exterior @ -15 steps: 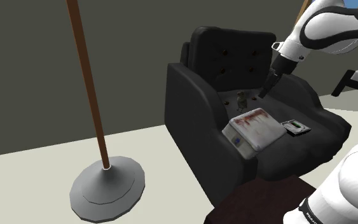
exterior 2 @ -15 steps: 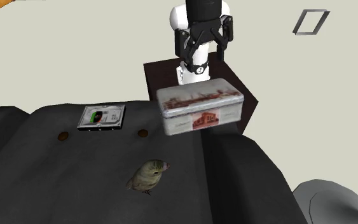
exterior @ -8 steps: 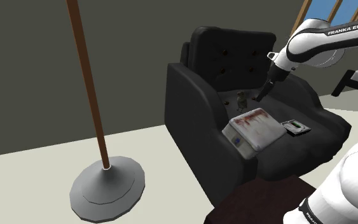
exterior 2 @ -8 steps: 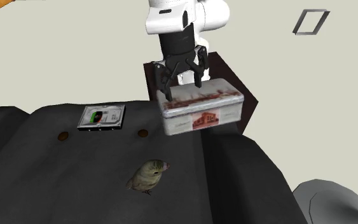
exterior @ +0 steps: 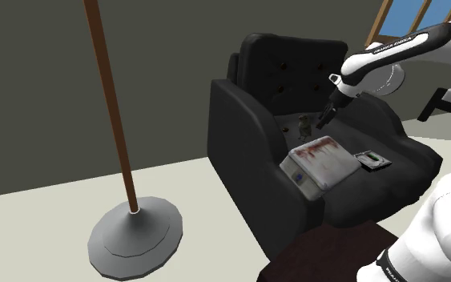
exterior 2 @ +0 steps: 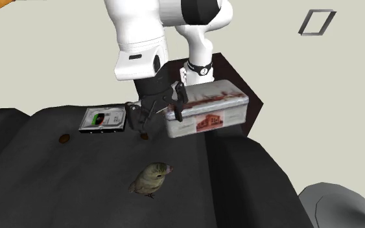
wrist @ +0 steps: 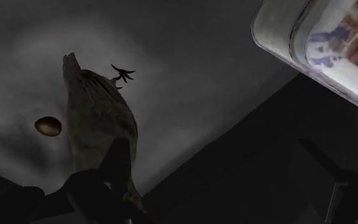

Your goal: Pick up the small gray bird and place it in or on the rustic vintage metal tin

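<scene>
One gripper (exterior 2: 158,122), spread wide: clasps nothing, hovers low over the armchair (exterior: 239,120) seat. Sits upright at the back of the seat, by the backrest, near the fingertips and untouched: the bird (exterior 2: 152,178). Rests at the seat's front edge, apart from it: the tin (exterior 2: 203,107).

bird (exterior 2: 152,179) open from above | tin (exterior 2: 203,110) near pincer (exterior 2: 159,123) | armrests (exterior: 243,144) flank seat (exterior 2: 77,184)
</scene>
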`<state>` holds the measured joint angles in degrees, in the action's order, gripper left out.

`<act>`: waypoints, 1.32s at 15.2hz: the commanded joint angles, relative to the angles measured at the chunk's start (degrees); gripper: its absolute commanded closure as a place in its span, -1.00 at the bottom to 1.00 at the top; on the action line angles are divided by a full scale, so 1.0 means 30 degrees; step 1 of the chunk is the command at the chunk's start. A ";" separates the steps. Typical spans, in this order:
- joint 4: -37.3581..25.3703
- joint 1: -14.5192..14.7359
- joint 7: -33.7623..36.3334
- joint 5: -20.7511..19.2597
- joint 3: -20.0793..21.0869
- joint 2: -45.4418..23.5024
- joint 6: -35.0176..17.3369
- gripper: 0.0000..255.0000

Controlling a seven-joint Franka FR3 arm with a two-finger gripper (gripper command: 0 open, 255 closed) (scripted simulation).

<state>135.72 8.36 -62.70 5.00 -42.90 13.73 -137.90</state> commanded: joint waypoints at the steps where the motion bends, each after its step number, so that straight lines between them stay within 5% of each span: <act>1: -0.1032 0.0983 -0.2605 0.2155 -0.1352 -0.1899 -0.0591 -1.00; 4: -0.2955 0.1677 -0.7006 0.6601 -0.2625 -0.5240 -0.0552 -1.00; 7: -0.4956 0.0604 -1.0426 1.0277 -0.2191 -0.8199 0.0137 -1.00; 14: -0.5293 -0.0302 -1.1820 1.2546 -0.0969 -1.0046 -0.0484 -1.00; 20: -0.5329 -0.0373 -1.1926 1.2722 -0.0869 -1.0195 -0.0531 -1.00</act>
<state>119.73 7.25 -98.46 43.15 -45.51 -16.85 -139.49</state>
